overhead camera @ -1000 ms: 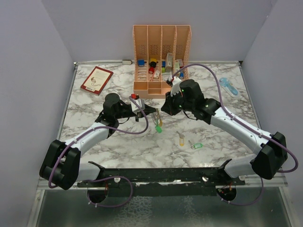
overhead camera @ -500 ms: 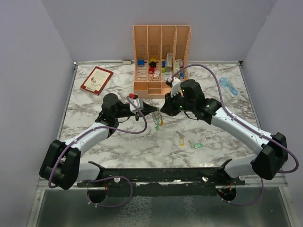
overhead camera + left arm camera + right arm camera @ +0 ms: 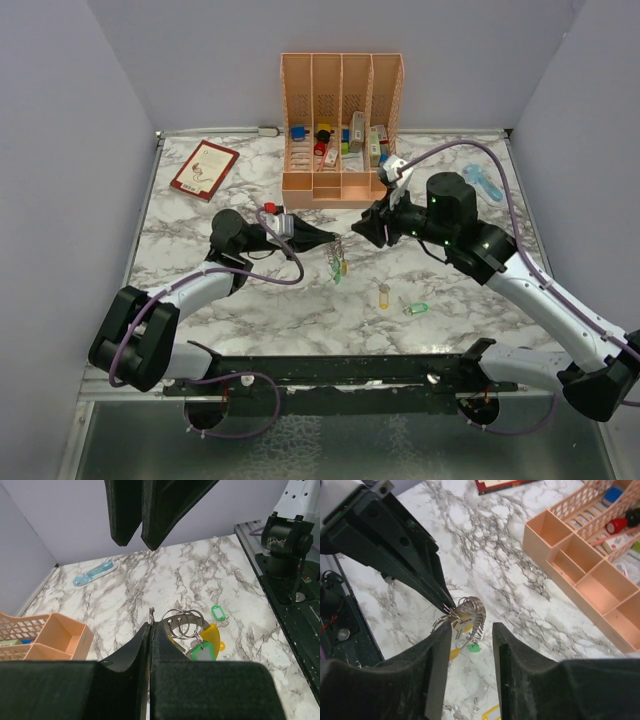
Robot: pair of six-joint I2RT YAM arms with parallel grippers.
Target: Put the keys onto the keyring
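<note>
Nearest me, the yellow key (image 3: 383,296) and the green key (image 3: 416,308) lie loose on the table (image 3: 250,300), their blades too small to make out.

Above them the left gripper (image 3: 328,240) has its jaws pressed flat together on the keyring (image 3: 468,611). The wire vanishes into the slit between the pads, so I cannot tell the big loop from the small split rings fanned beside it. The hanging keys (image 3: 337,264), one yellow head and one green, dangle under that tip. They clear the marble.

The right gripper (image 3: 364,228) has its jaws part-way open with nothing between them. In its own camera the ring bundle sits just past the fingertips, in line with the gap, and that view cuts the fingers off at the bottom edge.

Half a second ago the right gripper was nose to nose with the left tip. It has since drawn back to the right, and its elbow has swung out toward the right wall. The left forearm has barely moved. The loose keys have not moved.

For room, the black rail (image 3: 330,368) bounds the near edge, with bare marble to the left of the loose keys. The organizer (image 3: 300,188) stands just behind the right gripper. The book (image 3: 204,168) lies well apart, at the far left.
</note>
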